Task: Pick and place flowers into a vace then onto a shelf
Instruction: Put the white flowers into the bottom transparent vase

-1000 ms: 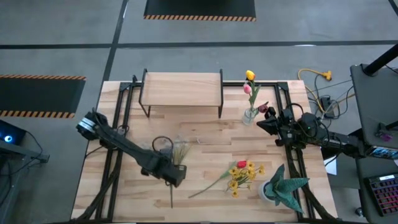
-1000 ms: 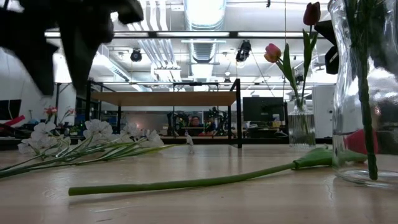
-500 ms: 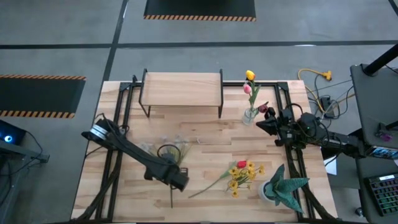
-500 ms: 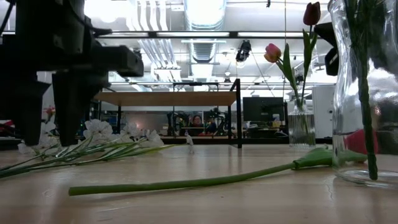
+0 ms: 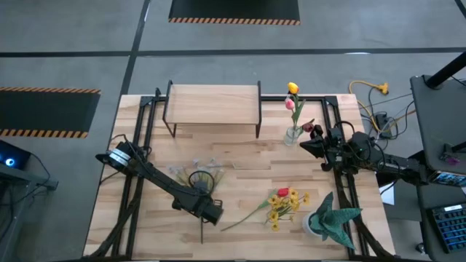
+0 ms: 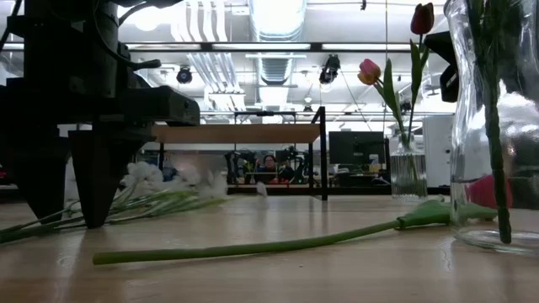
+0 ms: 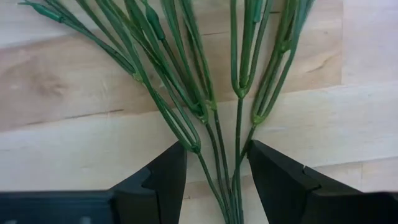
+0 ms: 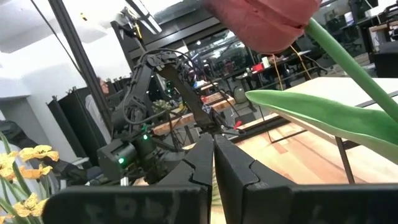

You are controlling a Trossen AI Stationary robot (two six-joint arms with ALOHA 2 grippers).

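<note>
A bunch of white flowers [image 5: 198, 169] lies on the table at the near left, its green stems [image 7: 205, 93] fanning out. My left gripper [image 7: 214, 168] points down, open, with its fingertips [image 6: 93, 220] at table height on either side of the gathered stems. A small glass vase [image 5: 293, 135] at the far right holds yellow, pink and maroon tulips [image 6: 396, 76]. My right gripper [image 5: 304, 145] waits shut beside it. The shelf [image 5: 213, 102] stands at the far edge. A red tulip and a yellow sprig [image 5: 284, 202] lie at the near right. My left gripper straddles the white bunch's stems where they run together [image 7: 217, 158], from above and across them. One fingertip [image 7: 177, 155] stands right beside an outer stem, and I cannot tell whether it touches. The bunch lies flat on the table.
A spiky green plant in a white pot [image 5: 329, 218] stands at the near right corner. A large glass vessel [image 6: 497, 126] shows close up at the right of the low view. One long stem [image 6: 253, 247] lies across the table's near part.
My left gripper has come down, and a little toward the near edge, onto the white bunch's stems, its fingers now reaching table height. The white blooms have shifted slightly in the low view.
</note>
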